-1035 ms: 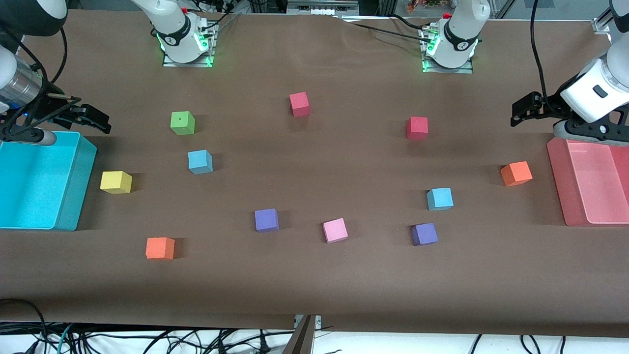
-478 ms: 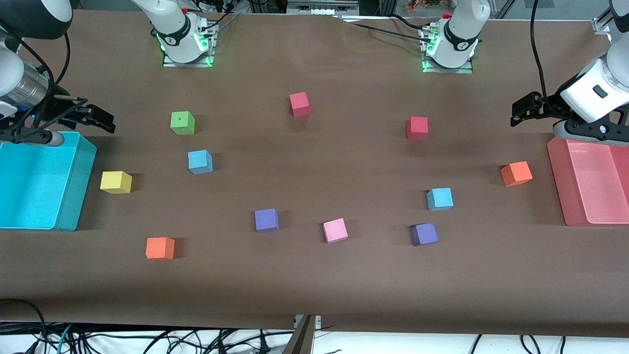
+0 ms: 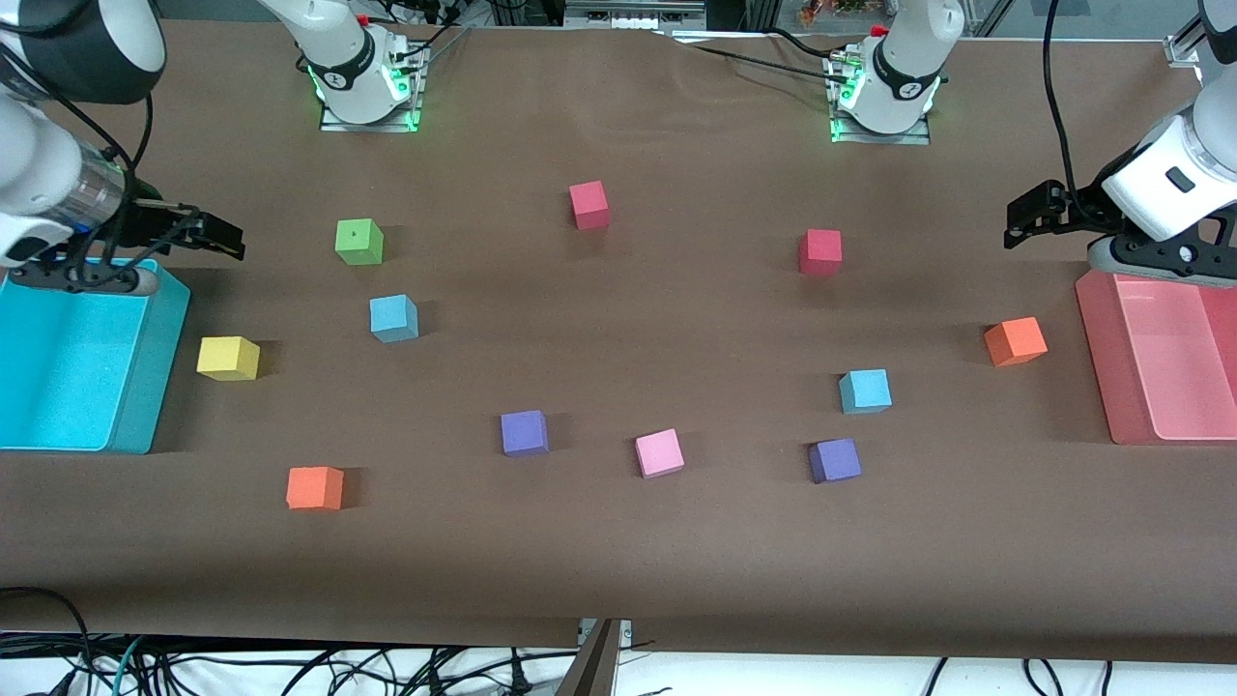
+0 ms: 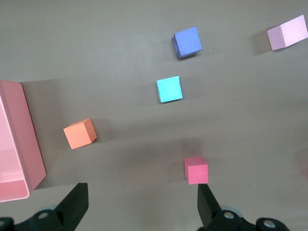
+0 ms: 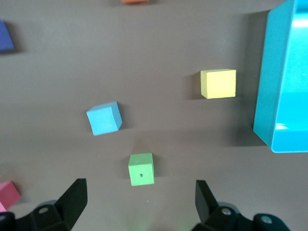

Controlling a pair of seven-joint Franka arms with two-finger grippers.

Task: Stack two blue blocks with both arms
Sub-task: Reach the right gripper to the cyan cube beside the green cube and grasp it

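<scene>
On the brown table, two blue blocks sit well apart: one (image 3: pixel 393 318) at 5 o'clock from the green cube (image 3: pixel 359 242), the other (image 3: pixel 865 391) at 1 o'clock from a purple cube (image 3: pixel 834 460). The right gripper (image 3: pixel 217 235) hangs by the cyan bin (image 3: pixel 145 387), the left gripper (image 3: pixel 1026 215) by the pink bin (image 3: pixel 1111 387); both have fingers spread apart.

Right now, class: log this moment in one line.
left gripper: open, waiting | right gripper: open | blue blocks: apart, unstacked

Table cloth (image 3: pixel 618 319) was plain brown; blue blocks (image 3: pixel 393 318) (image 3: pixel 865 391) were sky-blue, purple cubes (image 3: pixel 525 432) darker, bins cyan (image 3: pixel 145 387) and pink (image 3: pixel 1111 387) at the ends.
</scene>
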